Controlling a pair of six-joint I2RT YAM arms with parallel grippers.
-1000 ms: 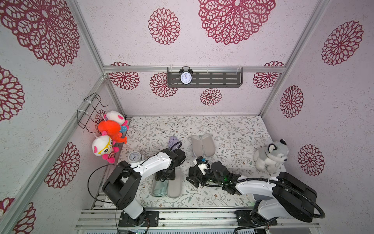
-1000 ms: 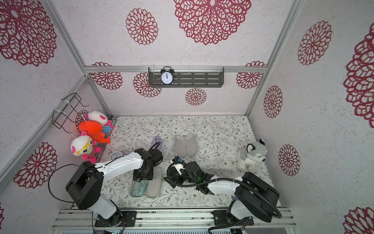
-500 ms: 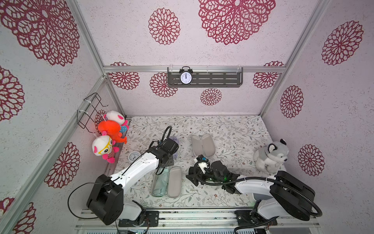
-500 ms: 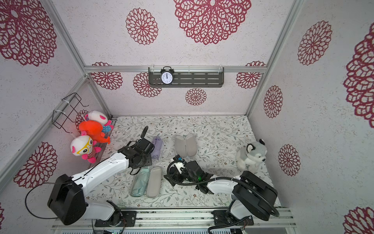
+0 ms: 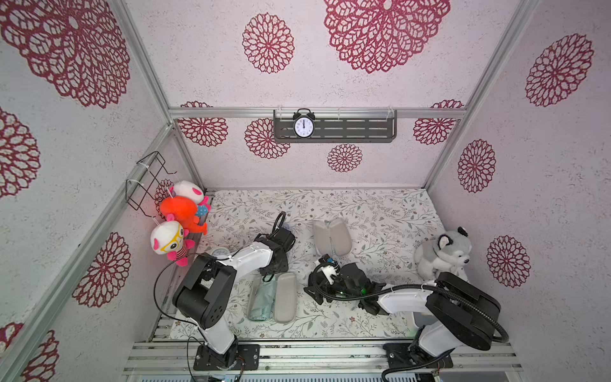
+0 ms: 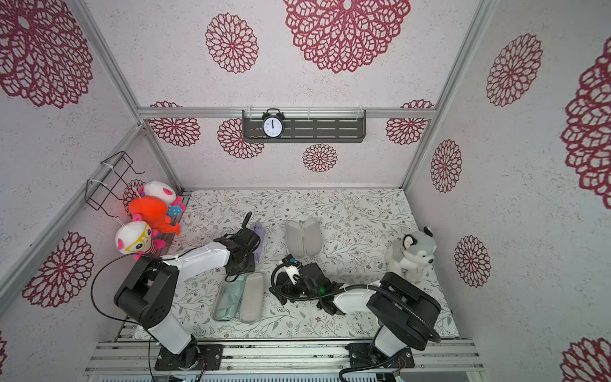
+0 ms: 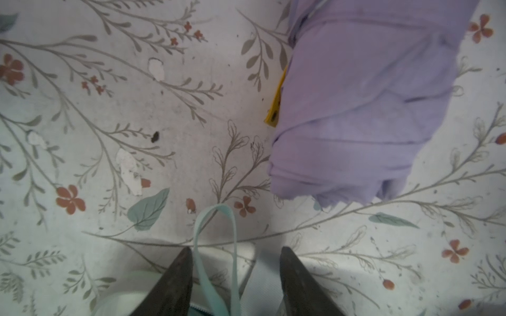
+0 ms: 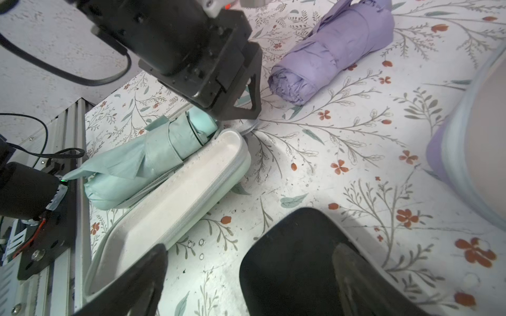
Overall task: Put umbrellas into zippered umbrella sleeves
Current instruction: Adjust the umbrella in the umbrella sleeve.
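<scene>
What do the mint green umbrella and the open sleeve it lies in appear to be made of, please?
The mint green umbrella looks like thin matte fabric: it creases and its flaps lie loose. The mint green sleeve seems a stiff moulded shell with a pale, matte cloth-like lining: it holds its tray shape, with a zip edge round the rim.

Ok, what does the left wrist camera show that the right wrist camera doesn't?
Only the left wrist view: a thin mint green strap loop between the left end effector's fingertips, and a small yellow tag. Only the right wrist view: the folded mint green fabric umbrella lying in an open grey-lined clamshell sleeve. Both: the folded lilac fabric umbrella, the floral mat and the left end effector.
</scene>
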